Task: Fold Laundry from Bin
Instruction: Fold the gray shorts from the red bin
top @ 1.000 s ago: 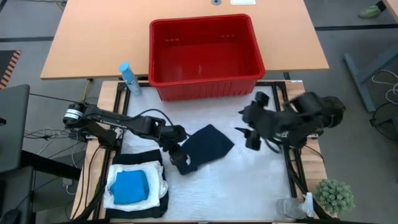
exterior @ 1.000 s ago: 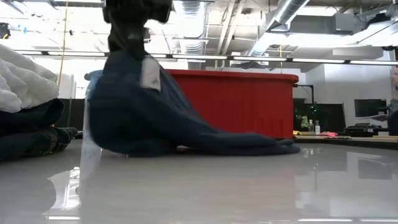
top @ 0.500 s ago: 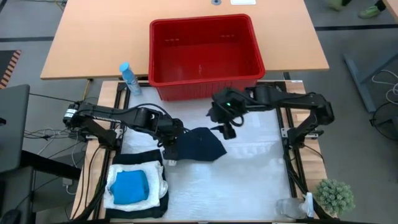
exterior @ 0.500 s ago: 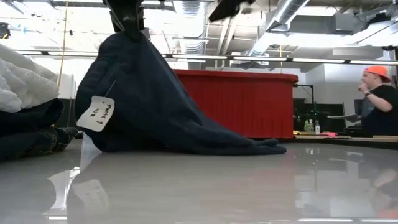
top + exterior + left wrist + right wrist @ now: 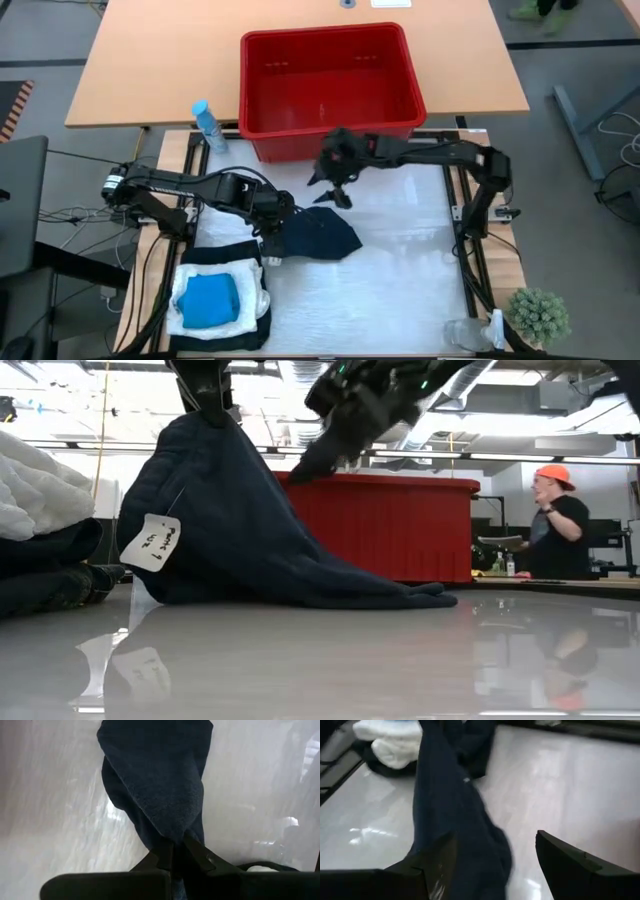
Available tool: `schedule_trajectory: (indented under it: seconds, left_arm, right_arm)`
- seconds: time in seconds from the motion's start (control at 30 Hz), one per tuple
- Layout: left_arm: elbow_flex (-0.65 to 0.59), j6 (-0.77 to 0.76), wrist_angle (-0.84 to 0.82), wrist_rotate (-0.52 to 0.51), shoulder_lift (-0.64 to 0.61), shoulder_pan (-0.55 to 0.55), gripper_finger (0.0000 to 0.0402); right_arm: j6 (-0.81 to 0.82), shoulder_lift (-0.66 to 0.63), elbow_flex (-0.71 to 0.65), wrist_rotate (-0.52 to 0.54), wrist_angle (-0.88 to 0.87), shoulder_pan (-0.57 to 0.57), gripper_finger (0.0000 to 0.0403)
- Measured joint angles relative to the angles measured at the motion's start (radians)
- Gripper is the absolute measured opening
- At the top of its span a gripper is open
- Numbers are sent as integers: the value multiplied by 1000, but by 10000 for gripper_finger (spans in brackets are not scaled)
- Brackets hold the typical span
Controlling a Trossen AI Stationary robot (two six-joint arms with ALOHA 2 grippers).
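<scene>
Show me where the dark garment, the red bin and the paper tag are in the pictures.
dark garment (image 5: 320, 235), high view: middle of the cloth lying on the table.
red bin (image 5: 330, 140), high view: its near outer wall.
paper tag (image 5: 150, 542), low view: middle of the white label hanging from the garment.

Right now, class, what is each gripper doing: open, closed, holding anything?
Left gripper: closed on the dark blue garment, lifting one end.
Right gripper: open, holding nothing, above the garment's far end.

Dark blue cloth (image 5: 160, 785) pinched in closed jaws, apparently above white table (image 5: 50, 795)
</scene>
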Motion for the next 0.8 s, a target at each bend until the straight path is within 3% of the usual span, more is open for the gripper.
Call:
schedule_trajectory:
  seconds: [0.23, 0.53, 0.63, 0.8]
  left_arm:
    - [0, -7, 0, 12, 0, 0, 0]
    - [0, -18, 0, 55, 0, 0, 0]
    - [0, -18, -6, 54, 0, 0, 0]
    - [0, 2, -17, 34, 0, 0, 0]
  right_arm:
    - [-32, 162, 0, -103, 94, 1, 291]
    - [-138, 249, 0, -187, -10, 3, 274]
    - [-151, 244, 0, -150, -98, 13, 223]
    - [-153, 202, 0, -146, -229, 16, 41]
